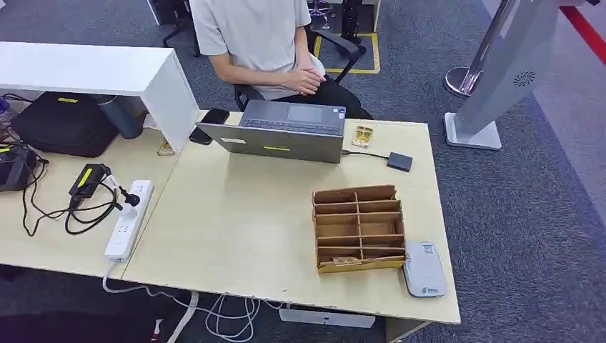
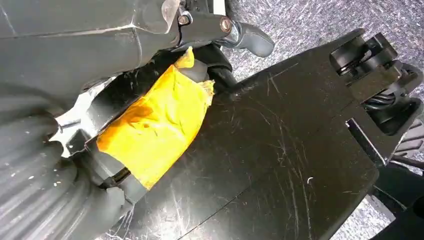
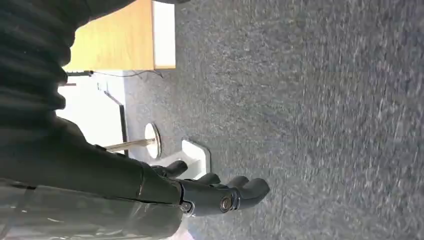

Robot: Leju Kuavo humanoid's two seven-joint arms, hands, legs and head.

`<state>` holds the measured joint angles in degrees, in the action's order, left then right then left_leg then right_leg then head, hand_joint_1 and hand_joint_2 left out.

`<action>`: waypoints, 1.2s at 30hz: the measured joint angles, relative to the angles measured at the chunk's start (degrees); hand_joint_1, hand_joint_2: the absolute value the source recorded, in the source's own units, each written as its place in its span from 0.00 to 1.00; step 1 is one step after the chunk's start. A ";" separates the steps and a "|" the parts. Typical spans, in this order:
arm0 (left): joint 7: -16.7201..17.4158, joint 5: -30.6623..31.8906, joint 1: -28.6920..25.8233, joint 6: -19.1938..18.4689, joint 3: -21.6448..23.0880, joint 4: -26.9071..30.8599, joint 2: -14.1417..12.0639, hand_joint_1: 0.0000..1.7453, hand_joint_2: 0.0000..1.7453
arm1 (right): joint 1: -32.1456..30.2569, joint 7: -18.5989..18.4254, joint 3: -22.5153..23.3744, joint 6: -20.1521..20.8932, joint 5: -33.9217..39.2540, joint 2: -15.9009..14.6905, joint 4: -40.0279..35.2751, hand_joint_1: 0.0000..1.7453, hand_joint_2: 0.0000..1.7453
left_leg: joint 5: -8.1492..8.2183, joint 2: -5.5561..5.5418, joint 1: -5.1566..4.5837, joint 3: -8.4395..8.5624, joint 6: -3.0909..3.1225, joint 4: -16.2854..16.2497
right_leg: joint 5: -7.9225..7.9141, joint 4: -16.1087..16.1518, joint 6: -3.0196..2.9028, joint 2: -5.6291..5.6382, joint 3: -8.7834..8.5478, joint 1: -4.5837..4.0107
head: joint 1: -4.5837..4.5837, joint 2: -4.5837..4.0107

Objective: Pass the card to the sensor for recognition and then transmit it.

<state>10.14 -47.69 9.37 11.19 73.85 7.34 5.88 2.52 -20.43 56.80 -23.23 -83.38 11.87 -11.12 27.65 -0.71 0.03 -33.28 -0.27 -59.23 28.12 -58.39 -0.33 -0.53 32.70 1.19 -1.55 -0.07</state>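
On the counter point(image 1: 236, 214), near the front right corner: a cardboard organizer point(image 1: 359, 228), open slots upward. In its front slot, a small flat item, likely a scrap of cardboard, too small to read. Touching the organizer's right side, toward the front edge: a grey sensor point(image 1: 424, 269), lying flat. Behind the organizer: an open laptop point(image 1: 286, 131), with a cable running to a small dark box point(image 1: 399, 161) on the right. Just behind the box's cable, a small yellow packet point(image 1: 363, 136). Left of the laptop, a black phone point(image 1: 210, 123). Far left of the organizer: a white power strip point(image 1: 130, 219) with a black adapter point(image 1: 88, 179) and looped cables. Beyond the laptop, a seated person point(image 1: 261, 39), hands together in lap.

Off the counter, hanging over grey carpet point(image 3: 310, 100): right hand point(image 3: 220, 192), fingers apart, lightly curled, holding nothing. Left hand point(image 2: 235, 32) low beside the body, one dark finger visible; apart or together, cannot tell.
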 joint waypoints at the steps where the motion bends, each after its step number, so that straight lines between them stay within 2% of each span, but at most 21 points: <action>1: -0.02 -0.31 -0.01 0.18 0.00 0.00 0.02 0.00 1.00 | 0.00 -0.64 0.22 -1.15 -0.02 -0.02 -0.05 0.00 1.00 | 0.01 0.00 0.00 -0.01 0.01 0.00 | 0.00 0.00 0.00 0.00 0.00 0.00 | 0.00 0.00; 2: -0.02 -0.66 -0.03 0.42 0.00 0.00 0.04 0.00 1.00 | -0.07 -0.55 0.40 -2.90 0.26 -0.02 -0.18 0.00 1.00 | 0.02 0.00 0.00 -0.01 0.03 0.00 | 0.00 0.00 0.00 0.00 0.00 0.00 | 0.00 0.00; 4: 0.26 -0.94 -0.10 1.10 0.00 -0.02 0.28 0.00 1.00 | -0.38 2.93 1.29 -7.58 2.52 -0.59 -0.77 0.00 1.00 | 0.02 0.01 0.00 -0.02 0.03 0.00 | 0.00 0.00 0.00 0.00 0.00 0.00 | -0.02 0.00; 8: 0.81 -1.05 -0.13 1.68 0.00 -0.15 0.55 0.00 1.00 | -0.62 5.95 2.62 -8.27 3.98 -2.56 -1.01 0.00 1.00 | 0.02 0.00 -0.01 -0.01 0.03 0.00 | 0.03 0.01 0.05 -0.01 0.00 0.01 | 0.02 0.00; 10: 1.38 -0.15 -0.17 2.12 0.09 -0.15 0.70 0.00 1.00 | -0.85 9.25 3.85 -9.78 6.85 -4.07 -1.80 0.00 1.00 | 0.08 0.00 -0.07 -0.01 0.13 -0.01 | 0.02 0.02 0.10 -0.01 -0.01 0.08 | 0.00 0.00; 12: 1.75 -0.32 -0.23 2.79 0.35 -0.20 0.94 0.00 1.00 | -1.68 13.87 6.25 -11.35 8.86 -4.70 -4.90 0.00 1.00 | 0.09 -0.01 -0.13 -0.03 0.18 -0.01 | 0.05 0.02 0.17 -0.03 -0.02 0.13 | 0.00 0.00; 13: 1.70 -0.72 -0.28 2.93 0.35 -0.24 0.98 0.00 1.00 | -2.25 17.40 7.06 -12.58 8.90 -4.68 -7.12 0.00 1.00 | 0.10 -0.02 -0.13 -0.02 0.18 -0.01 | 0.05 0.02 0.18 -0.06 -0.04 0.13 | -0.02 0.00; 15: 1.24 -1.49 -0.29 3.13 0.35 -0.37 1.09 0.00 1.00 | -2.86 22.23 8.94 -15.42 9.05 -3.63 -12.03 0.00 1.00 | 0.09 -0.02 -0.13 -0.02 0.20 -0.01 | 0.05 0.01 0.18 -0.05 -0.04 0.12 | 0.00 0.00; 18: 0.81 -2.69 -0.26 3.13 0.35 -0.52 1.25 0.00 1.00 | -3.08 31.49 12.07 -16.71 9.20 -1.83 -19.36 0.00 1.00 | 0.09 0.00 -0.13 0.00 0.20 -0.01 | 0.06 0.02 0.18 -0.03 -0.04 0.13 | 0.02 0.00; 20: 0.22 -3.61 -0.26 2.95 0.35 -0.63 1.27 0.00 1.00 | -2.92 39.09 14.48 -15.89 12.10 0.03 -24.43 0.00 1.00 | 0.09 -0.02 -0.13 0.00 0.21 -0.01 | 0.06 0.01 0.18 -0.06 -0.04 0.13 | -0.02 0.00; 23: -1.23 -4.81 -0.26 2.95 0.35 -0.79 1.33 0.00 1.00 | -2.57 49.38 17.01 -11.56 20.27 2.71 -31.00 0.00 1.00 | 0.09 -0.02 -0.13 0.02 0.20 0.00 | 0.06 -0.01 0.18 -0.07 -0.04 0.13 | -0.02 0.00; 26: -1.73 -5.23 -0.27 2.95 0.35 -0.96 1.40 0.00 1.00 | -2.57 54.03 18.12 -10.92 23.06 4.83 -36.01 0.00 1.00 | 0.09 -0.01 -0.13 0.03 0.20 0.00 | 0.07 -0.02 0.18 -0.06 -0.06 0.13 | -0.02 0.00; 27: -1.73 -5.40 -0.27 2.95 0.35 -0.96 1.40 0.00 0.00 | -2.60 55.32 18.23 -11.49 23.71 5.44 -37.28 0.00 1.00 | 0.09 -0.01 -0.13 0.03 0.20 0.00 | 0.07 -0.02 0.18 -0.06 -0.06 0.13 | 0.00 0.00; 29: -1.73 -5.73 -0.26 2.60 0.35 -0.98 1.40 0.00 0.00 | -3.21 58.57 17.52 -13.58 26.52 6.03 -39.38 0.00 1.00 | 0.09 -0.02 -0.18 0.06 0.21 0.00 | 0.08 -0.01 0.20 -0.08 -0.07 0.18 | -0.02 0.00; 30: -1.73 -5.42 -0.27 2.45 0.35 -1.01 1.40 0.00 1.00 | -4.20 58.33 16.21 -13.01 28.71 6.19 -41.65 0.00 1.00 | 0.10 -0.05 -0.25 0.05 0.24 -0.01 | 0.11 0.00 0.26 -0.12 -0.09 0.23 | -0.02 0.00; 31: -1.75 -4.24 -0.31 2.12 0.35 -1.05 1.35 0.00 1.00 | -5.31 54.95 14.62 -9.57 30.69 5.53 -46.38 0.00 1.00 | 0.13 -0.08 -0.35 0.02 0.36 -0.01 | 0.14 0.01 0.33 -0.16 -0.11 0.32 | -0.04 0.00; 32: -1.81 -2.97 -0.36 1.44 0.44 -1.07 1.33 0.00 1.00 | -5.83 49.81 14.21 -3.93 31.54 3.55 -51.19 0.00 1.00 | 0.11 -0.08 -0.56 0.02 0.62 0.00 | 0.13 -0.04 0.50 -0.18 -0.07 0.60 | -0.07 0.00; 33: -1.97 -1.86 -0.42 0.62 0.74 -1.09 1.22 0.00 1.00 | -5.70 42.88 14.27 5.30 31.95 -1.29 -55.67 0.00 1.00 | 0.07 -0.04 -0.74 0.00 0.77 0.04 | 0.12 -0.11 0.70 -0.11 -0.06 0.84 | -0.41 0.00; 34: -2.12 -1.22 -0.38 0.17 1.07 -1.11 1.07 0.00 1.00 | -5.26 38.40 14.43 13.83 31.80 -6.28 -57.91 0.00 1.00 | 0.10 -0.01 -0.95 0.01 0.99 0.03 | 0.10 -0.17 0.94 -0.05 -0.01 1.06 | -0.44 0.00; 35: -2.30 -0.81 -0.30 -0.19 1.31 -1.11 0.94 0.00 1.00 | -4.70 36.71 14.64 21.07 31.30 -11.62 -60.01 0.00 1.00 | 0.13 0.06 -1.01 0.04 1.03 -0.01 | 0.08 -0.16 1.10 0.05 0.00 1.13 | -0.22 0.00; 36: -2.32 -0.57 -0.23 -0.39 1.40 -1.13 0.90 0.00 1.00 | -4.25 37.48 14.80 25.18 30.75 -15.65 -62.28 0.00 1.00 | 0.17 0.08 -1.00 0.10 1.10 -0.03 | 0.01 0.00 1.19 0.11 -0.10 1.11 | -0.28 0.00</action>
<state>7.82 -48.26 9.14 10.80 75.25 6.21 6.78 -1.73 17.04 71.60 1.96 -52.63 -3.79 -73.40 27.82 -0.63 -0.97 -33.18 0.83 -59.25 28.14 -58.38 0.87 -0.42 32.59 2.29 -1.84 -0.07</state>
